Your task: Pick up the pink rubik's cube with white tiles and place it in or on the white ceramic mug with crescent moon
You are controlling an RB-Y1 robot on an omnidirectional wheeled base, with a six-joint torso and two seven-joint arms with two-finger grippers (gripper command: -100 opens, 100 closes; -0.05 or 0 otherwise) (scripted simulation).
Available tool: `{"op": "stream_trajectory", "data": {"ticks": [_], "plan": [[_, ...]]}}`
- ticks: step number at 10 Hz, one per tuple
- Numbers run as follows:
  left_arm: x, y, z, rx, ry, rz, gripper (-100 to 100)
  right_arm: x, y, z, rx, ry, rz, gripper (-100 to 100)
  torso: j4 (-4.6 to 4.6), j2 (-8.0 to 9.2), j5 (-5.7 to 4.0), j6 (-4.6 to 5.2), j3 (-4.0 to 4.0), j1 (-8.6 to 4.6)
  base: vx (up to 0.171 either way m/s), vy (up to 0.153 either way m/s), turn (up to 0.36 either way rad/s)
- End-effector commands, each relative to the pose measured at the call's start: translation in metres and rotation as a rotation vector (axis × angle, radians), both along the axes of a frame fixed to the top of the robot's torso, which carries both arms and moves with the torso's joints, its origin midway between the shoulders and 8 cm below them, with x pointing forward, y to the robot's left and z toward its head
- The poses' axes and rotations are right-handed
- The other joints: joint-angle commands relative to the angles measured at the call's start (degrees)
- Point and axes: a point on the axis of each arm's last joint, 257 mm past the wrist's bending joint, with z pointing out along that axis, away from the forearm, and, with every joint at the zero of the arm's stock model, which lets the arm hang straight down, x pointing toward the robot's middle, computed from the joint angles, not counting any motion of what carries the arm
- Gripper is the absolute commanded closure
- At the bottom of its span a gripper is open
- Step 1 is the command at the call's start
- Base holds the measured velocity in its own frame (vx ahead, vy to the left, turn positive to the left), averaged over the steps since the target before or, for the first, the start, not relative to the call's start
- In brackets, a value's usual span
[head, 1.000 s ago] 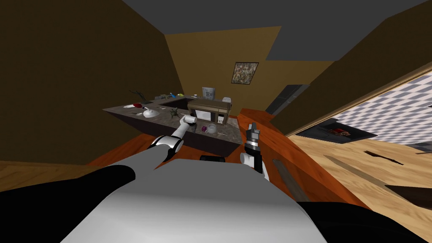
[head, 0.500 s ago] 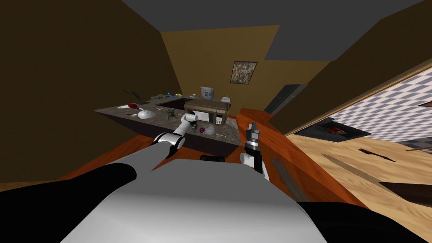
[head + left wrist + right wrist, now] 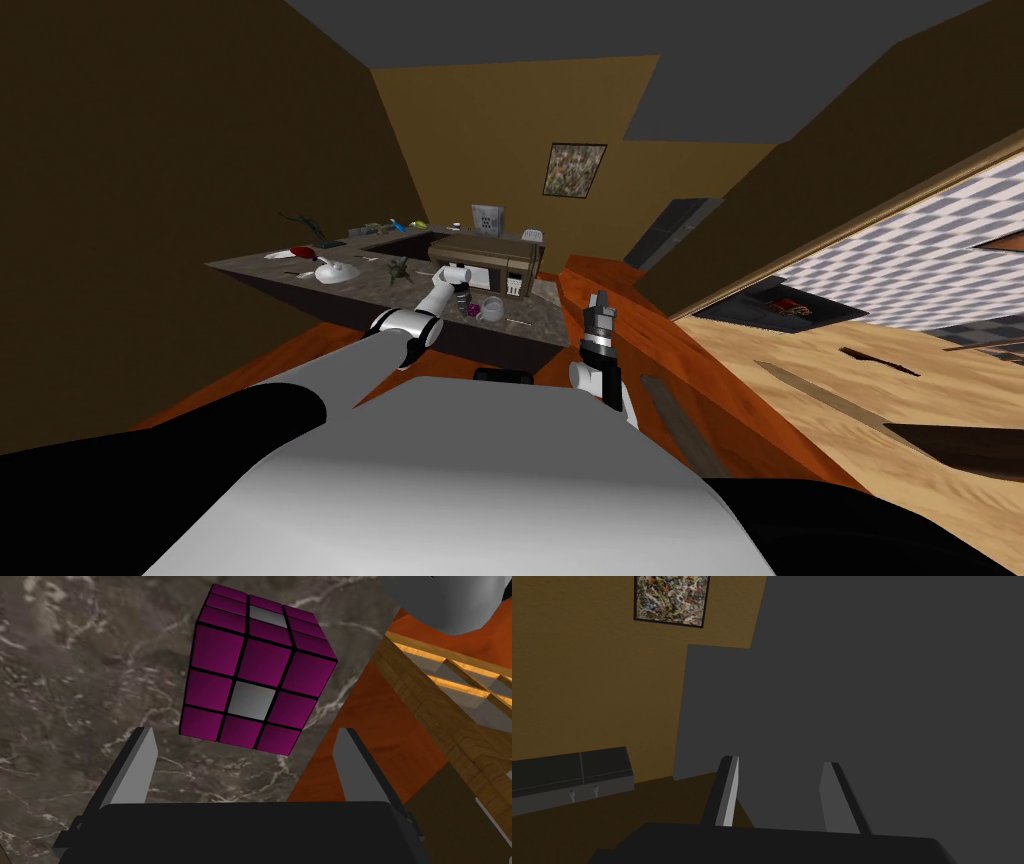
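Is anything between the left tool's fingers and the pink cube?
No. In the left wrist view, only bare marbled countertop shows between the open left tool and the cube.

counter: dark marble | on it: magenta cube, white mug, small wooden shelf

White forearms carry dark joint bands. The left gripper and right gripper are dark boxes, each with two thin, light grey blade fingers.

Dim flat render; walls splay toward corners; no blur.
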Motion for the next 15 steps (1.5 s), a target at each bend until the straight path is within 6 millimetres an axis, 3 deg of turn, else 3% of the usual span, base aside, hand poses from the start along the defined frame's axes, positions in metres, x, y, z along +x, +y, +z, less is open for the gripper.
{"op": "stream_trajectory", "data": {"ticks": [1, 2, 3, 5, 10, 11, 12, 15], "plan": [[0.0, 0.0, 0.0, 0.0, 0.0, 0.0, -100, 0.0, 0.0, 0.0, 0.0, 0.0, 0.0, 0, 0.0, 0.0, 0.0, 0.0, 0.0, 0.0, -0.005, -0.01, 0.006], [-0.001, -0.001, 0.0, -0.001, 0.004, 0.0, 0, 0.0, 0.0, 0.0, 0.0, 0.0, 0.0, 0, 0.01, 0.03, 0.02, -0.01, 0.02, 0.08, 0.0, 0.0, 0.0], [-0.002, 0.013, -0.005, -0.002, 0.004, 0.034, -100, 0.0, 0.0, 0.0, 0.0, 0.0, 0.0, 0, 0.01, 0.03, 0.03, -0.01, 0.02, 0.12, -0.03, 0.015, -0.265], [-0.002, 0.02, -0.008, -0.002, 0.005, 0.052, -100, 0.0, 0.0, 0.0, 0.0, 0.0, 0.0, 0, 0.04, 0.16, 0.05, -0.02, 0.09, 0.21, -0.038, 0.019, -0.109], [-0.009, 0.068, -0.025, -0.002, 0.004, 0.171, -100, 0.0, 0.0, 0.0, 0.0, 0.0, 0.0, 0, 0.07, 0.32, 0.05, 0.0, 0.18, 0.23, -0.062, 0.019, -0.246], [-0.009, 0.062, -0.024, -0.002, 0.006, 0.16, -100, 0.0, 0.0, 0.0, 0.0, 0.0, 0.0, 0, 0.06, 0.26, 0.05, -0.02, 0.16, 0.23, -0.019, 0.008, -0.024], [-0.008, 0.063, -0.025, -0.002, 0.004, 0.161, 100, 0.0, 0.0, 0.0, 0.0, 0.0, 0.0, 0, 0.05, 0.15, 0.05, -0.04, 0.1, 0.21, 0.0, 0.0, 0.0], [-0.008, 0.063, -0.024, -0.002, 0.003, 0.16, 100, 0.0, 0.0, 0.0, 0.0, 0.0, 0.0, 0, 0.01, 0.04, 0.04, -0.06, 0.03, 0.17, 0.0, 0.0, 0.0]]}}
